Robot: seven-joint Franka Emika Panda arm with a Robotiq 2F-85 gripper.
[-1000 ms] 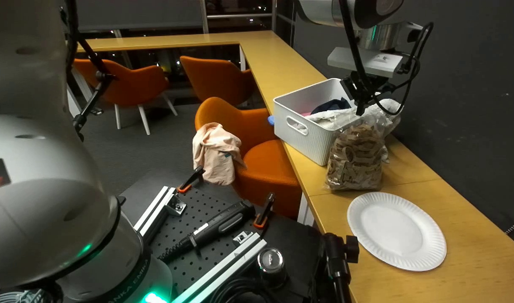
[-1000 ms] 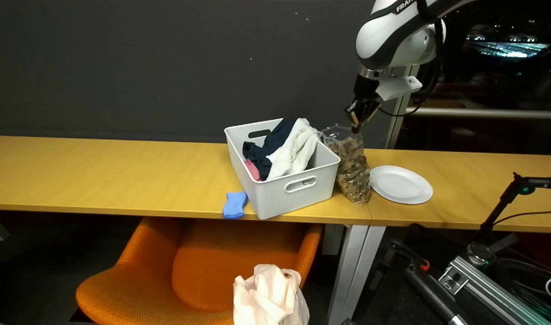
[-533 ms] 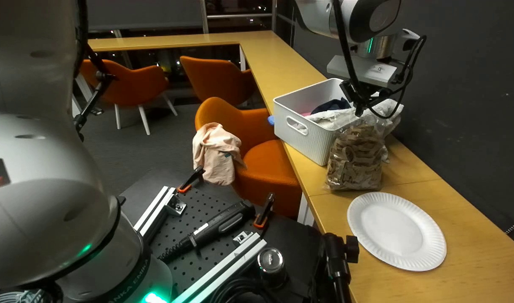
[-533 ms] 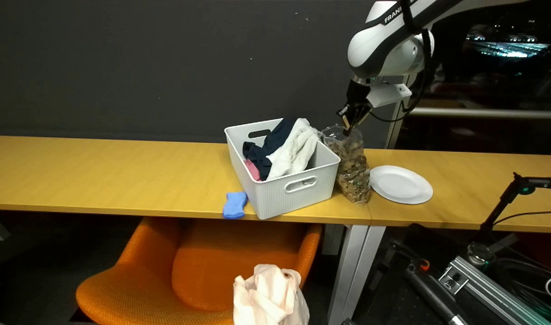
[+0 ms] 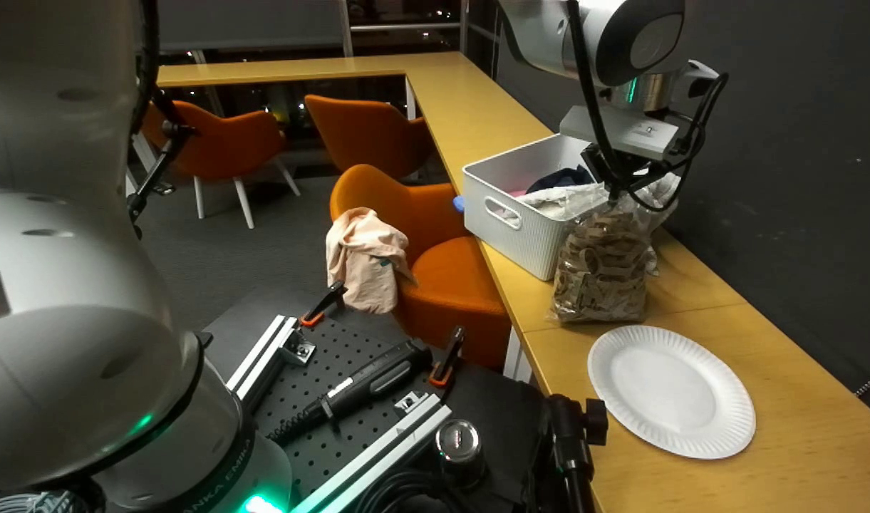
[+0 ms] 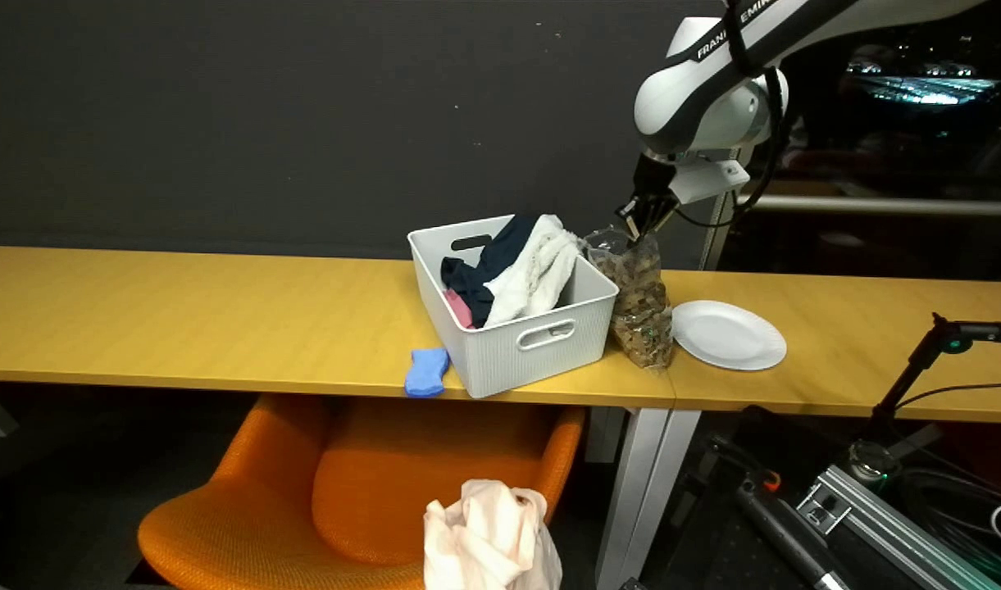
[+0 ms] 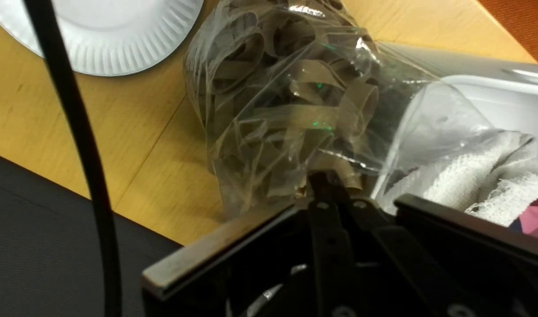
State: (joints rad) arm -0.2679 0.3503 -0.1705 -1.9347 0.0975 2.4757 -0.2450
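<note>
Over the last second the gripper (image 7: 326, 178) has come down and in over the clear bag of brown bands (image 7: 313, 108), which puts the work, by the look of it, right at the bag's upper end; in both exterior views its tips overlap that end, though actual contact is hard to confirm. The fingers look pressed together, with nothing visible between them. The bag has not shifted: it stands on the wooden table (image 6: 180, 319), between the white basket (image 6: 500, 362) and the paper plate (image 6: 730, 334).
</note>
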